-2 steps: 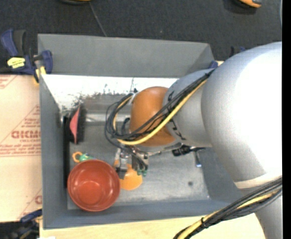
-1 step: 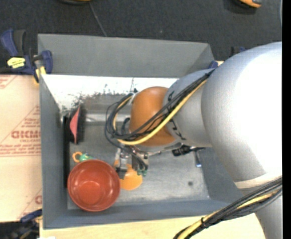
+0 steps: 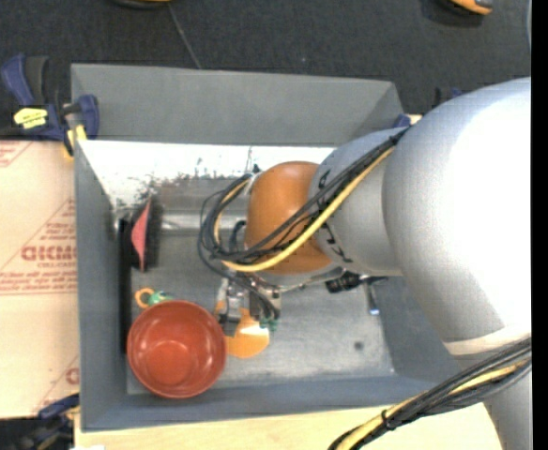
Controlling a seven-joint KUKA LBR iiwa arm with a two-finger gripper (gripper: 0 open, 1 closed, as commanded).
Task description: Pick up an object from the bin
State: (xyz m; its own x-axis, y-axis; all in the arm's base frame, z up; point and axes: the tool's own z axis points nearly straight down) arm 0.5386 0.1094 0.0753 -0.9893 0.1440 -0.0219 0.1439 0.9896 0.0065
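Starting at the left wall: a flat red and black thing (image 3: 143,232) is standing on edge and pressing against the left side of the grey bin (image 3: 236,106), about halfway along it.
Small toy: just below that, a little orange piece with a green bit (image 3: 149,298) is lying on the floor of the bin and peeking out from behind the bowl's upper rim.
Red bowl: a round red bowl (image 3: 175,348) is sitting upright in the near left corner, mouth up, showing nothing inside.
Task's thing: a small round orange thing (image 3: 249,343) is lying on the bin floor just right of the red bowl, close to the near wall, and its upper part is slipping out of sight under the hand.
Hand: the hand (image 3: 247,320) is hanging directly over that orange thing, its tip down at the thing's top edge. Whether it is apart, together or clamped I cannot tell from up here, and I cannot tell whether it is touching the thing.
Orange cover: the wrist's rounded orange cover (image 3: 283,218) is sitting above the hand, over the middle of the bin.
Cables: black and yellow cables (image 3: 220,228) are looping out to the cover's left and running back along the arm.
Arm: the big pale grey arm (image 3: 462,232) is coming in from the right and covering the bin's right side.
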